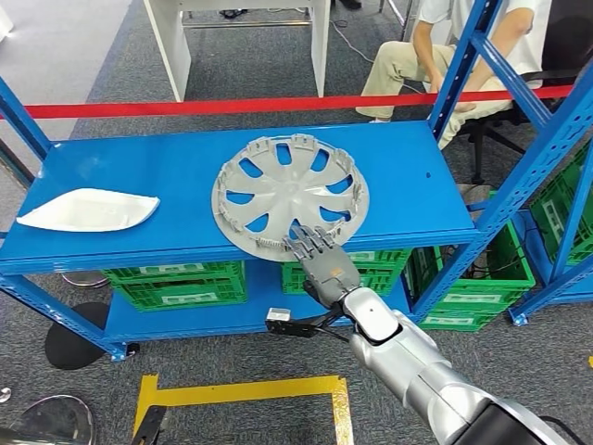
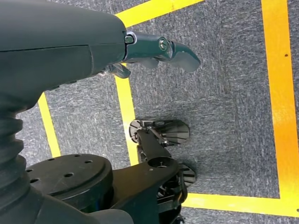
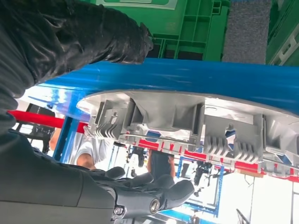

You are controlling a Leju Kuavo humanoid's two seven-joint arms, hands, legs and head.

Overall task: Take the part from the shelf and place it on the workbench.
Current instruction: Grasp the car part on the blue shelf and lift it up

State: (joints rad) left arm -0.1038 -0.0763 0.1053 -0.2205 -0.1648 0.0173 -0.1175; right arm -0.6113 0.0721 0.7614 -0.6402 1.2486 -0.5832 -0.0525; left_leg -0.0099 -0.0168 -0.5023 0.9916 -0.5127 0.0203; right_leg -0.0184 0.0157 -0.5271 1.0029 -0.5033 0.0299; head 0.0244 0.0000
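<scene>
Grey plastic wheel cover with spoke cut-outs and clip tabs round the rim (image 1: 290, 193) lies inner side up on the top deck of the blue steel shelf (image 1: 175, 176), near edge overhanging the front lip slightly. Not lifted yet.

Right hand (image 1: 323, 264) is at that near edge, fingers (image 1: 312, 241) stretched flat over the rim. The right wrist view has the thumb (image 3: 116, 39) on one face of the rim (image 3: 183, 116) and the fingers (image 3: 155, 193) on the other, a gap showing on both sides. So: spread wide around the rim, not closed on it, as far as I can tell.

Left hand (image 2: 155, 51) hangs over grey carpet with yellow floor tape (image 2: 127, 107), holding nothing, fingers loosely extended.

Handling, my read:
- Light, thin moulded plastic, probably flexes if carried from one edge, so expect the far side to droop.
- Smooth surface, likely slippery. Pinch the rim where the ribbed clip tabs give some purchase, or hook through a spoke opening.
- Clip tabs look like the breakable bits, so don't crush them.
- Overhanging edge is the obvious grab point: thumb under, fingers over.

Elsewhere: white curved plastic panel (image 1: 87, 209) at the left end of the same deck, well apart. Green plastic crates (image 1: 175, 283) on the lower level. Red barrier tape (image 1: 209, 107) behind the shelf, and a seated person (image 1: 426, 56) beyond it.
</scene>
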